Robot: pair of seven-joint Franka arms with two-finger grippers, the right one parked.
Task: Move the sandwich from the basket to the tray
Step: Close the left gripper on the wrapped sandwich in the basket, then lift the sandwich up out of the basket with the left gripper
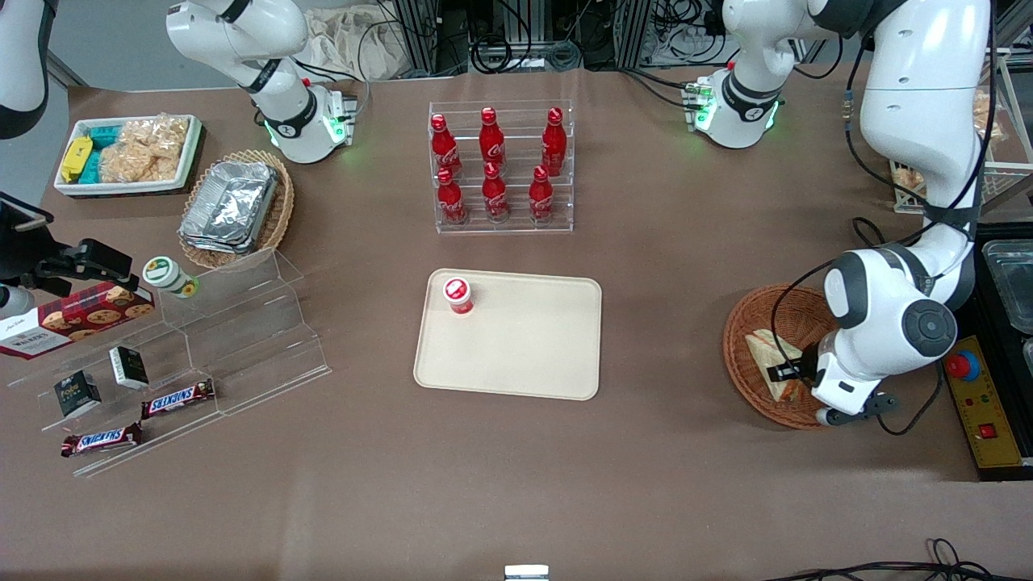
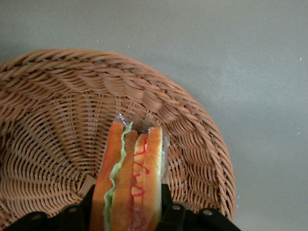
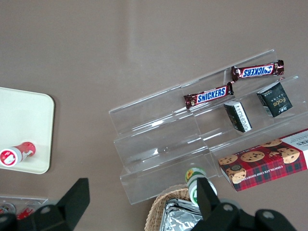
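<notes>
The sandwich (image 2: pixel 130 178) is a wrapped wedge of pale bread with orange, green and red filling edges, standing on edge in the round reddish-brown wicker basket (image 2: pixel 53 115). My gripper (image 2: pixel 128 204) is down in the basket with one black finger pressed against each bread face, shut on the sandwich. In the front view the basket (image 1: pixel 746 323) sits toward the working arm's end of the table, the sandwich (image 1: pixel 771 355) partly covered by my gripper (image 1: pixel 795 373). The cream tray (image 1: pixel 533 347) lies mid-table, well apart from the basket.
A small red-capped cup (image 1: pixel 457 295) stands on the tray's corner. An acrylic rack of red bottles (image 1: pixel 500 165) stands farther from the front camera than the tray. A stepped acrylic shelf (image 1: pixel 242 339) with snack bars and a paler basket with foil containers (image 1: pixel 234 206) lie toward the parked arm's end.
</notes>
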